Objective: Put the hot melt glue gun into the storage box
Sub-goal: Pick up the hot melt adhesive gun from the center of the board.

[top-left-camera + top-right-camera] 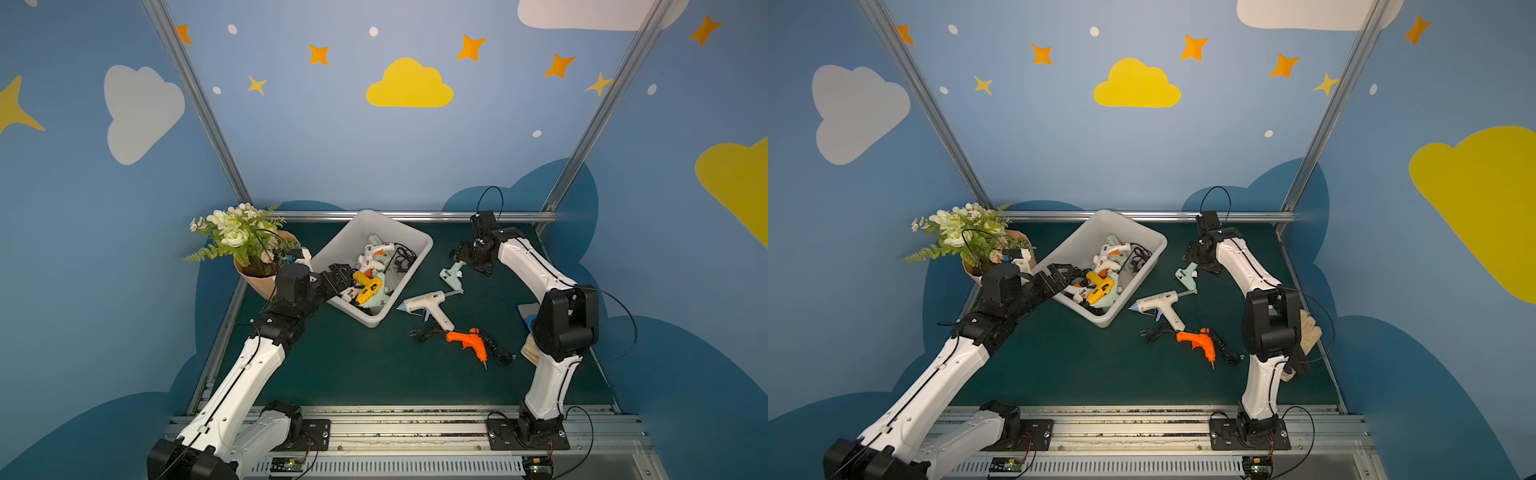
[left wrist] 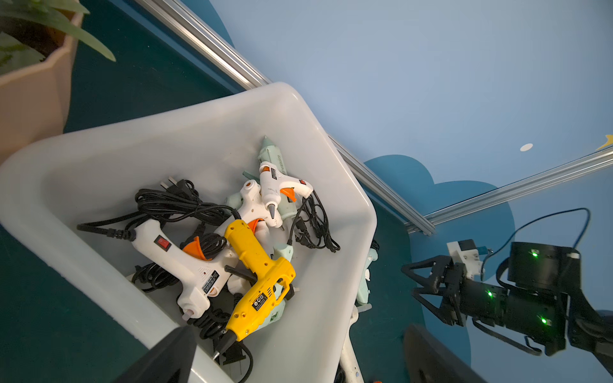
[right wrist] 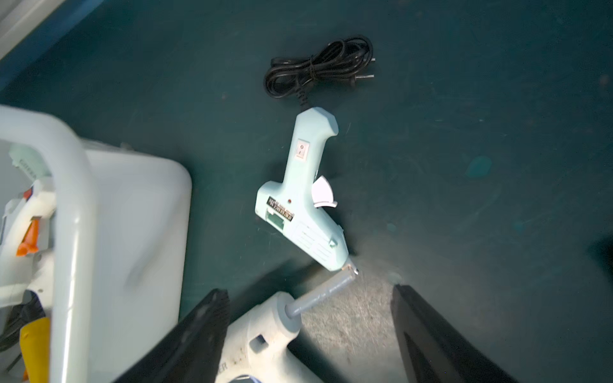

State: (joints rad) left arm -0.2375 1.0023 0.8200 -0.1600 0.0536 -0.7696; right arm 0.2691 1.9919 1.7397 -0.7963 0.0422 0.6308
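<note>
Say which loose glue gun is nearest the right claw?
The mint-green glue gun beside the right gripper; the white gun and orange gun lie farther off.

Mint glue gun (image 3: 295, 215) beside storage box (image 3: 139, 232)

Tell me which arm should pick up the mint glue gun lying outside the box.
Right. The right arm has its open jaws close by the mint glue gun; the left arm reaches over the storage box, farther away.
</note>
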